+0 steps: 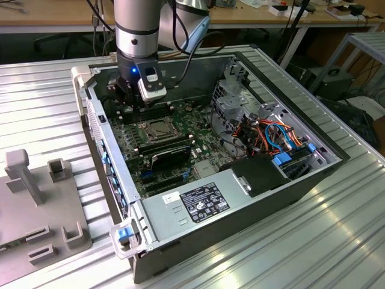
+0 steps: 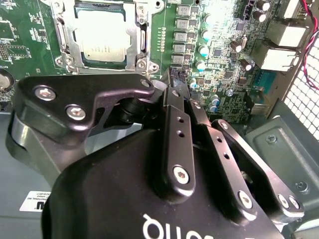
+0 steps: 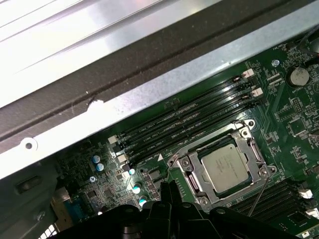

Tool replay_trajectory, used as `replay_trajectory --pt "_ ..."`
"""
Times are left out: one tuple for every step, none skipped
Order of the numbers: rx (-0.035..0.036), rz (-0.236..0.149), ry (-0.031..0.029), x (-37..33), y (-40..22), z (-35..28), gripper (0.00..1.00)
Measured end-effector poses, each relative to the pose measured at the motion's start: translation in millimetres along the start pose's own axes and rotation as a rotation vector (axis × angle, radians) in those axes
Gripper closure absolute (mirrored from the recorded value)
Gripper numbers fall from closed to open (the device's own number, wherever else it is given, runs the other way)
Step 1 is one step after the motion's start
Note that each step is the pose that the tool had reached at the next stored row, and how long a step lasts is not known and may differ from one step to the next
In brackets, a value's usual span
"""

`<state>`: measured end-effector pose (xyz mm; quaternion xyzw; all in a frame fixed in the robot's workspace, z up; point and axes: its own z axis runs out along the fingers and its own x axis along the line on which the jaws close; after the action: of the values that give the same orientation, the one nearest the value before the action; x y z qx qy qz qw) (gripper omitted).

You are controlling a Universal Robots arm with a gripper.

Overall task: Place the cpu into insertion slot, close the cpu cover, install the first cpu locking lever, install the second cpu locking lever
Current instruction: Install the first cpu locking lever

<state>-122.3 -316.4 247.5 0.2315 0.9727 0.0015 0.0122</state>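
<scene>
Silver arm (image 1: 137,27) bears black jaws, silver screws (image 2: 180,174), a blue light (image 1: 133,73).

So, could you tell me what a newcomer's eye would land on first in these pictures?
Probably the open computer case on the ribbed metal table, with the arm reaching down into it. Next, the pale cpu seated on the green board, the silver cpu cover lying flat around it, and the black end effector poised close beside them.
</scene>
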Motion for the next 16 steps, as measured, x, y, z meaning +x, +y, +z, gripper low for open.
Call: replay_trajectory --pt "0.0 0.0 0.0 0.1 0.0 0.0 0.89" --pt "0.0 0.0 0.0 0.1 0.0 0.0 0.89" --pt "0.0 0.0 0.0001 0.1 0.0 0.0 0.89" --pt "0.0 0.0 0.0 0.1 0.0 0.0 0.89" --pt "0.0 0.0 0.0 0.2 0.0 0.0 0.89" --pt "0.0 0.0 0.0 0.2 0.0 0.0 0.89" --pt "0.0 0.0 0.0 0.2 0.0 0.0 0.89" --pt "0.0 0.0 0.0 0.2 0.0 0.0 0.89" --pt "-0.0001 0.0 0.0 0.3 0.0 0.0 0.89" --pt "-0.0001 0.0 0.0001 0.3 0.0 0.0 0.89" --pt "0.0 -0.001 0.0 0.4 0.0 0.0 0.89" --pt "-0.0001 -0.002 0.0 0.4 0.0 0.0 0.89" --pt "0.0 -0.003 0.0002 0.6 -0.1 0.0 0.89" --pt "-0.0002 -0.008 0.0003 1.1 -0.3 0.0 0.89" --pt "-0.0003 -0.013 0.0003 1.8 -0.7 0.0 0.89" --pt "-0.0004 -0.019 0.0005 2.4 -1.0 0.0 0.89"
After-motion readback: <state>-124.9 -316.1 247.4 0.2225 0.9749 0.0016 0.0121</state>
